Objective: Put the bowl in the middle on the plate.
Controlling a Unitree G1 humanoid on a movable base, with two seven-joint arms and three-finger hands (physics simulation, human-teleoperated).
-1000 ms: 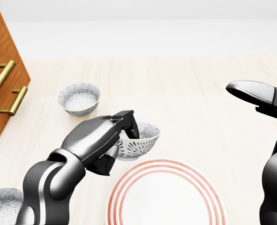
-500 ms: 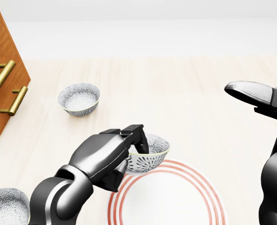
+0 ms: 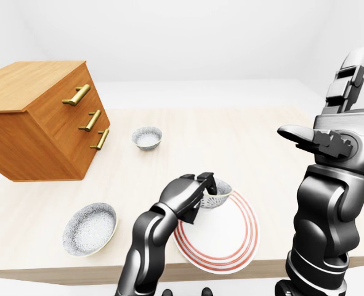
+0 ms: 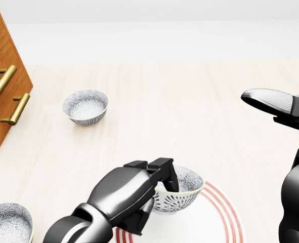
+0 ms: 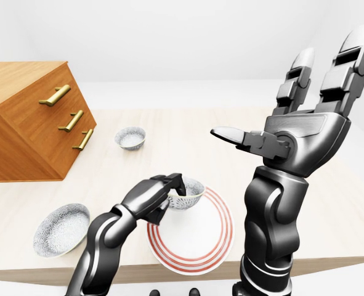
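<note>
My left hand [image 4: 158, 194] is shut on the rim of a small white bowl with a grey floral pattern [image 4: 185, 191], fingers over the near edge and thumb underneath. In the head view the bowl sits over the upper middle part of the white plate with red rings [image 4: 217, 220]. Whether it touches the plate I cannot tell. My arm hides the plate's left side. My right hand [image 5: 295, 102] is raised high at the right, open with its fingers spread, holding nothing and well apart from the bowl.
Two more patterned bowls stand on the light wooden table [image 3: 255, 132]: one [image 3: 147, 137] near the drawers, one [image 3: 90, 228] at the lower left. A wooden chest of drawers with brass handles [image 3: 40, 126] fills the left side. The plate lies close to the table's bottom edge.
My left hand has carried the bowl down and to the right in the head view, from beside the plate to over its upper middle part. The right hand has barely moved.
</note>
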